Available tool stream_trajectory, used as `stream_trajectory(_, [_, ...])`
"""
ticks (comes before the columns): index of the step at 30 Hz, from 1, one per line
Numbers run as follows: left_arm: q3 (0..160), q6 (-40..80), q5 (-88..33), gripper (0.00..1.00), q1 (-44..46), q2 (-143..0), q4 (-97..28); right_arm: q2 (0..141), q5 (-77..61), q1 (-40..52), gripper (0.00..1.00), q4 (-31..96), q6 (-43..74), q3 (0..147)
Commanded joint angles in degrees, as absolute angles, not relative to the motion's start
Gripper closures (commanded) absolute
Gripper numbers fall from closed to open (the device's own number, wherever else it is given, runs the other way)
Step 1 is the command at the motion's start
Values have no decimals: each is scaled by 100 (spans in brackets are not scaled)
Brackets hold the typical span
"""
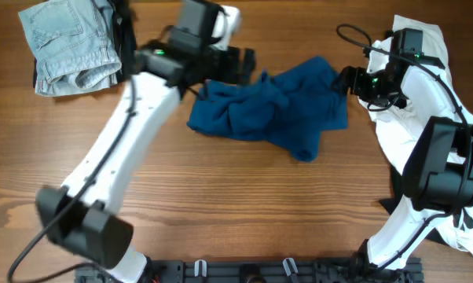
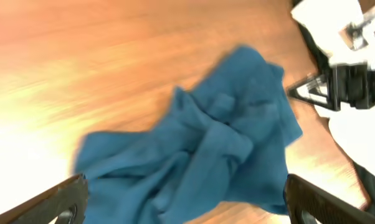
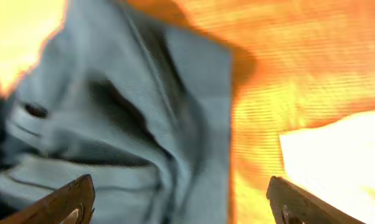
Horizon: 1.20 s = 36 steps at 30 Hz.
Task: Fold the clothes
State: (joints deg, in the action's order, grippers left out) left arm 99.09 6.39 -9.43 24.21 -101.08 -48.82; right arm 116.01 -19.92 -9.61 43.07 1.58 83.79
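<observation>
The dark blue garment point(image 1: 272, 106) lies crumpled on the wooden table, at the middle back. It fills the lower middle of the left wrist view point(image 2: 200, 155) and the left half of the right wrist view point(image 3: 119, 124). My left gripper point(image 1: 240, 67) is open at the garment's left upper edge, its fingers wide apart over the cloth point(image 2: 184, 199). My right gripper point(image 1: 348, 80) is open at the garment's right upper corner, fingers spread over its edge point(image 3: 181, 202). Neither holds anything.
A light denim piece point(image 1: 70, 43) lies folded at the back left corner. A white garment with black marks point(image 1: 425, 141) lies along the right side under my right arm. Bare wood shows in front of the blue garment.
</observation>
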Motion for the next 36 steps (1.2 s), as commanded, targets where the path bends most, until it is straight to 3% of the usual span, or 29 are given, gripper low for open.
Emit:
stream_trajectory(1, [9933, 694, 189, 0, 1918, -10130, -5704, 11500, -1396, -779, 13, 4429, 71, 8370])
stream_trajectory(5, [9933, 692, 311, 0, 1426, -10171, -6139, 11500, -1671, -766, 26, 4440, 322, 7946])
stream_trajectory(6, [9931, 692, 311, 0, 1280, -10180, -6187, 11500, -1931, -766, 34, 4442, 320, 7837])
stream_trajectory(11, [9922, 692, 314, 0, 906, -10202, -6324, 11500, -3227, -755, 36, 4222, 642, 7113])
stream_trajectory(14, [9922, 690, 314, 0, 882, -10202, -6322, 11500, -3328, -663, 39, 3828, 950, 6886])
stream_trajectory(17, [9922, 690, 336, 0, 882, -10204, -6331, 11500, -3332, -790, 60, 3151, 1424, 6923])
stream_trajectory(20, [9922, 690, 362, 0, 882, -10204, -6355, 11496, -3358, -1286, 94, 2945, 1474, 7196])
stream_trajectory(24, [9922, 696, 611, 0, 810, -10202, -6331, 11279, -4088, -1872, 96, 3837, 408, 8020])
stream_trajectory(28, [9922, 803, 609, 0, 259, -10202, -6326, 10722, -4091, -1671, 96, 5196, -412, 9026])
stream_trajectory(32, [9922, 801, 607, 0, -322, -10202, -6348, 10193, -3905, -976, 96, 5817, -598, 9463])
stream_trajectory(36, [9922, 799, 607, 0, -788, -10204, -6344, 10068, -3632, 425, 96, 5537, -279, 9463])
